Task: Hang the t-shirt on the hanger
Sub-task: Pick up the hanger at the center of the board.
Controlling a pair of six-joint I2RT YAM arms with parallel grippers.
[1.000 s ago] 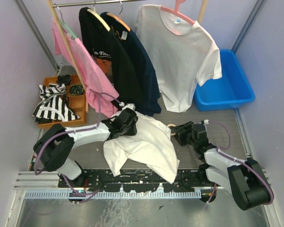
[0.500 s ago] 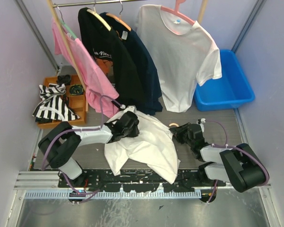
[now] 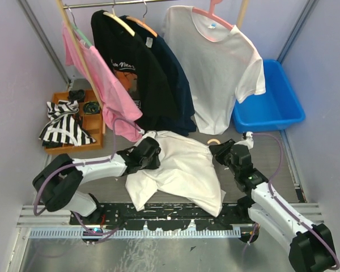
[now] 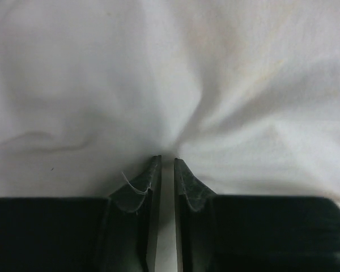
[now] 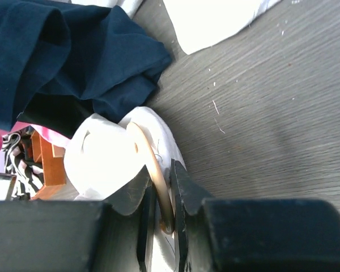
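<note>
The white t-shirt [image 3: 181, 170] lies crumpled on the table between the two arms. My left gripper [image 3: 153, 154] is at its left upper edge. In the left wrist view the jaws [image 4: 167, 161] are pinched on a fold of the t-shirt [image 4: 158, 73], which fills that view. Only a curved tan loop of the hanger [image 3: 213, 141] pokes out at the shirt's right upper edge; the rest is hidden under the cloth. My right gripper [image 3: 222, 150] is shut on that loop [image 5: 144, 150], seen between its jaws [image 5: 161, 170] with white cloth beside it.
A rail at the back carries a pink t-shirt [image 3: 105, 85], a black shirt [image 3: 136, 73], a navy shirt [image 5: 73, 51] and a white t-shirt on a pink hanger [image 3: 215, 68]. A blue bin [image 3: 272, 102] stands at the right. An orange tray [image 3: 93, 122] with striped cloth sits at the left.
My right gripper has closed onto the hanger's tan loop and its arm has swung toward the front. The t-shirt has spread slightly rightward. The left gripper stays pinched on the cloth.
</note>
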